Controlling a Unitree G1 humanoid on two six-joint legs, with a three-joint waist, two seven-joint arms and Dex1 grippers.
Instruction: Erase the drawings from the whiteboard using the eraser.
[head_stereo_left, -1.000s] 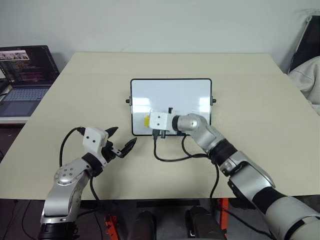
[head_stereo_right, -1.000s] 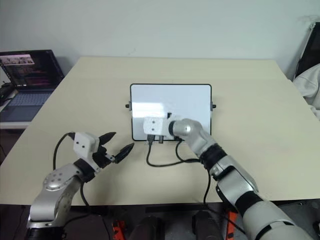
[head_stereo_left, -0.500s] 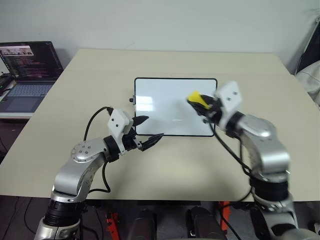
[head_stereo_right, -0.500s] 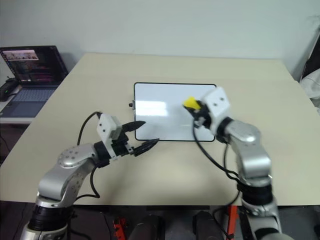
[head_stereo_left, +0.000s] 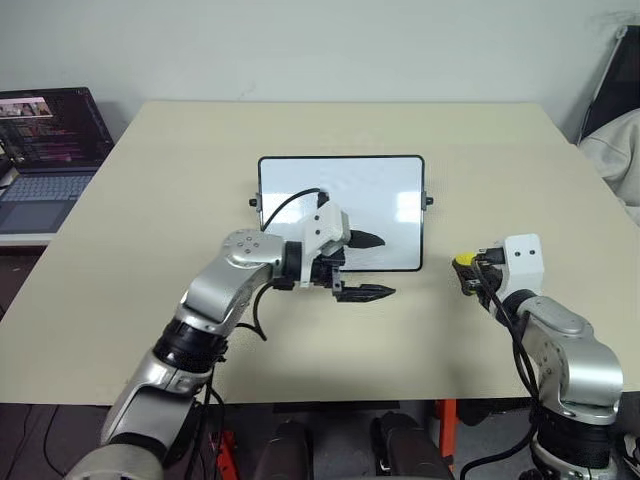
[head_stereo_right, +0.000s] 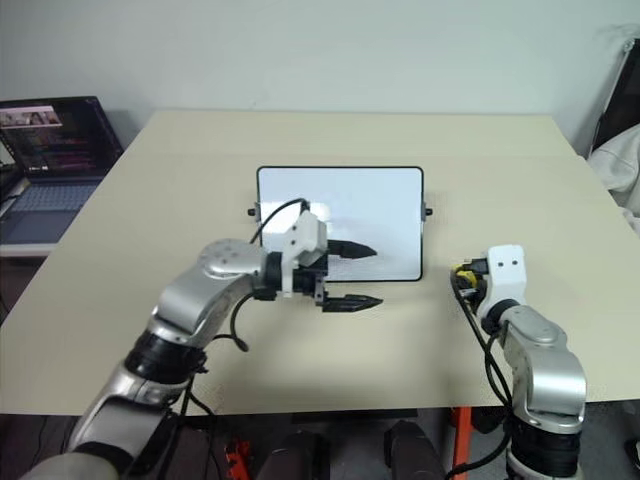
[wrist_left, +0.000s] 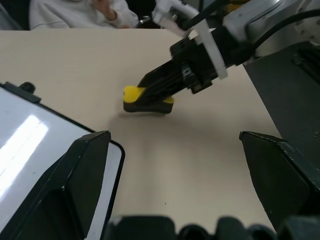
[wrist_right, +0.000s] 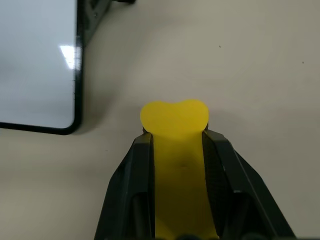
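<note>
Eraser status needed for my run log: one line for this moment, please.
eraser: held off-board | right gripper: shut on it | left gripper: open | whiteboard

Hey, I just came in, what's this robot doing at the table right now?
It is working on a whiteboard with an eraser. The right hand is shut on the yellow eraser and has it on the table to the right of the board, off its surface. The left hand is open at the board's near edge, one finger over the board and one over the table. The board looks mostly clean from here; I can't make out any marks. A laptop sits off to the left.
</note>
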